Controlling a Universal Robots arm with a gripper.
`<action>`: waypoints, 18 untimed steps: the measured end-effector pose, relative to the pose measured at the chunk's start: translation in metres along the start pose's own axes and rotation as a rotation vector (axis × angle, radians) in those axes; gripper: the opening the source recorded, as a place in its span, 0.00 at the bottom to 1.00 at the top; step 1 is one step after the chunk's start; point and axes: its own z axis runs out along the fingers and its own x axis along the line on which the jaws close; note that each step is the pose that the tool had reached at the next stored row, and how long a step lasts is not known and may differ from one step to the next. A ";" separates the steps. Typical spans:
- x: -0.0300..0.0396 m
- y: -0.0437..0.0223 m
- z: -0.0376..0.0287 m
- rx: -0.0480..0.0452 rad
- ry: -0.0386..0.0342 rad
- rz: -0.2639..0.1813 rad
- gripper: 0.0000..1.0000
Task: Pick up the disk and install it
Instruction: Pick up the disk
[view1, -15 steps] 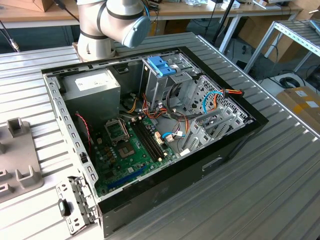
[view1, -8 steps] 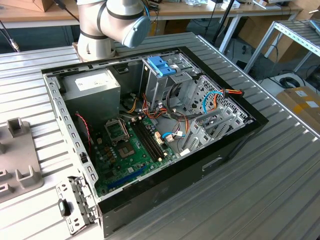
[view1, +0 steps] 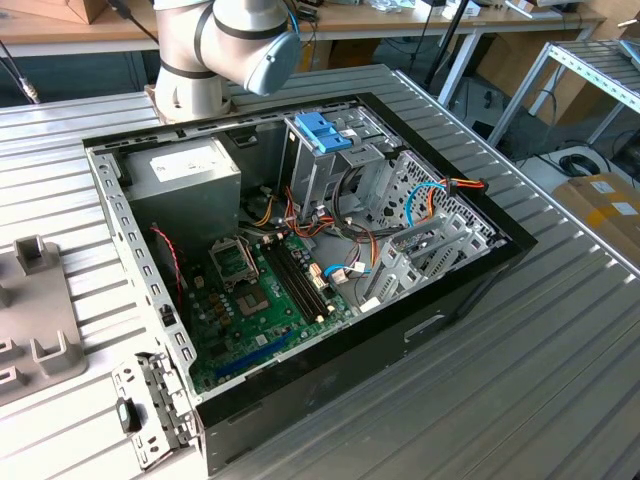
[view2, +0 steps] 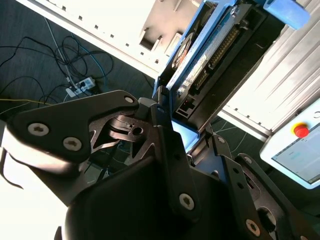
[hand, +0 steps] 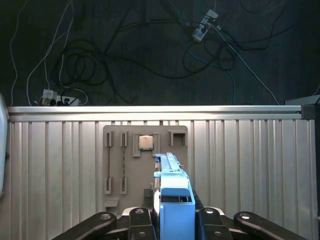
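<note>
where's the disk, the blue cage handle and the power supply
the disk (hand: 176, 207): first wrist view, on its light-blue carrier end
the blue cage handle (view1: 322, 132): exterior view, on its top face
the power supply (view1: 190, 190): exterior view, on its grey top

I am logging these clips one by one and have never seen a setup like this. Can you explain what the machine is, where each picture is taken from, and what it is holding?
The machine is a single robot arm. The exterior view comes from a camera off the arm and shows the arm's base. Next to the base, on a ribbed metal table, lies an open computer case with its circuit board and cables exposed. The two wrist views come from cameras riding on the arm. In the first wrist view, the end effector, the arm's two-fingered grasping part, is shut on the disk, a drive in a light-blue carrier. Beyond it lies a grey fixture plate holding a small square chip. The second wrist view shows the same grip from the side.
</note>
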 end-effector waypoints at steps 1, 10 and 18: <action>0.0002 0.0000 0.0000 0.0000 0.0000 0.000 0.37; 0.0020 -0.0004 -0.0001 0.0000 0.0000 0.000 0.37; 0.0031 -0.0004 -0.0002 0.0000 0.0000 0.000 0.37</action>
